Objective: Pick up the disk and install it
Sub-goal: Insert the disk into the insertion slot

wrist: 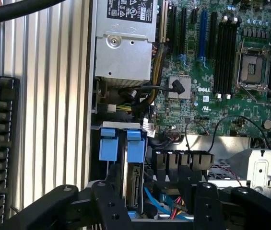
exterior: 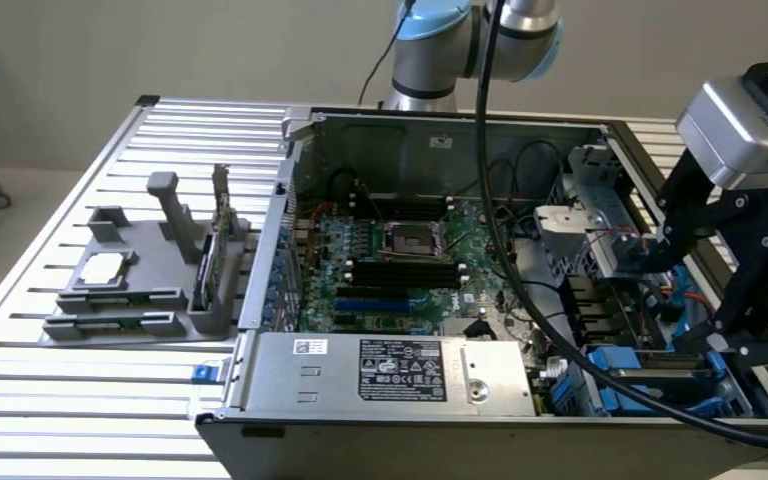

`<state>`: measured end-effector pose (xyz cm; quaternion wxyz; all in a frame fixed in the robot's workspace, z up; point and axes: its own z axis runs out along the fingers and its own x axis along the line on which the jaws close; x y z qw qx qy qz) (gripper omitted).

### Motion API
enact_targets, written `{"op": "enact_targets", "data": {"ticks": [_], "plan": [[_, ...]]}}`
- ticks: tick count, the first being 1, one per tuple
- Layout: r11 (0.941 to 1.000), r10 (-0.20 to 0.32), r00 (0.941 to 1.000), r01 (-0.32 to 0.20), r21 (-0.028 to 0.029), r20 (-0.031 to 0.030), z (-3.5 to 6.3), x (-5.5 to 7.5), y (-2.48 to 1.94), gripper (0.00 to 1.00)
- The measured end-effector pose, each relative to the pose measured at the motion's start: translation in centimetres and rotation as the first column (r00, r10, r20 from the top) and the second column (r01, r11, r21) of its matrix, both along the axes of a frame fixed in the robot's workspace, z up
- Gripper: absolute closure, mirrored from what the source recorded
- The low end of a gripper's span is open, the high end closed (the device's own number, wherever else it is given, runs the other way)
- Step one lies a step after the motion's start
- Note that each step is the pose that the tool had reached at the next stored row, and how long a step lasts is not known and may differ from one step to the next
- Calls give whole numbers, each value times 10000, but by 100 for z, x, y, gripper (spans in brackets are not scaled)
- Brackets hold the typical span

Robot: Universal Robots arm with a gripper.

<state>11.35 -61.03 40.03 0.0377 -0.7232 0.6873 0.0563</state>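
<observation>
Evidently your gripper [wrist: 157, 211] hung over the bay [wrist: 118, 126] inside the open case [exterior: 357, 125], fingers spread apart and clamping nothing. The disk [wrist: 136, 177] stood on edge in that bay, blue rails up, near the power supply [exterior: 384, 375]. A chip [exterior: 107, 265] lay in the tray [exterior: 157, 325].

I read DELL in white on the motherboard [wrist: 207, 103], a black label [wrist: 128, 9] on the power supply [wrist: 125, 50], its small print was beyond my reading
</observation>
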Motion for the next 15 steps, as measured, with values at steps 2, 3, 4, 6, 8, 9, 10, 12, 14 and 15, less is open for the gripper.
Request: {"op": "enact_targets", "data": {"ticks": [2,3,4,6,8,9,10,12,14,15], "plan": [[10000,0,10000,0,1,0,-1,0,-1,33],[10000,0,10000,0,1,0,-1,0,-2,33],[10000,0,10000,0,2,0,-1,0,-2,33],[10000,0,10000,0,1,0,0,0,-2,33],[10000,0,10000,0,1,7,-1,0,-2,35],[10000,1,10000,-1,0,21,-2,0,-2,42],[10000,3,10000,-3,1,39,-5,0,-2,48],[10000,5,10000,-5,0,80,-15,0,-2,54],[10000,12,9999,-12,0,131,-33,2,-2,60],[10000,19,9999,-19,2,160,-46,4,-2,71]]}}
